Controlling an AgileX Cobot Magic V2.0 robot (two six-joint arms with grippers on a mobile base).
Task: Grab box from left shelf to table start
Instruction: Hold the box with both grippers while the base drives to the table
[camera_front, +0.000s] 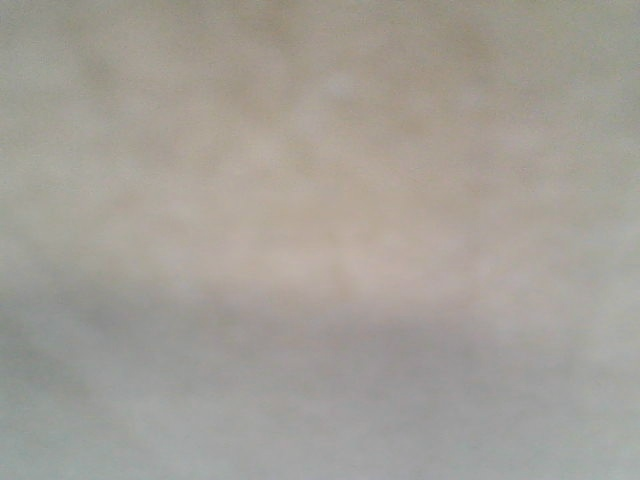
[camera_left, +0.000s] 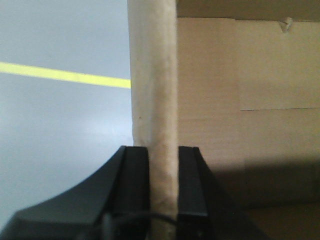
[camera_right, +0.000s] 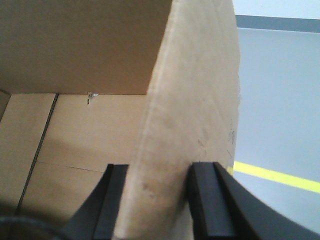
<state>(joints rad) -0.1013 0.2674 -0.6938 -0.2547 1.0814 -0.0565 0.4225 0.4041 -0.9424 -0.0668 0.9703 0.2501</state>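
The box is a brown cardboard carton, seen from its open inside in both wrist views. In the left wrist view my left gripper (camera_left: 163, 150) is shut on the edge of an upright wall of the box (camera_left: 152, 75), one black finger on each side. The box's inner panels (camera_left: 235, 75) lie to the right. In the right wrist view my right gripper (camera_right: 157, 167) is shut on another wall of the box (camera_right: 195, 90), with the inside (camera_right: 75, 45) to the left. The left shelf is out of view.
Grey floor (camera_left: 60, 130) with a yellow line (camera_left: 65, 75) lies beyond the box in the left wrist view. The same floor (camera_right: 280, 100) and line (camera_right: 280, 176) show in the right wrist view. A blurred pale tan surface (camera_front: 320, 240) fills the front view.
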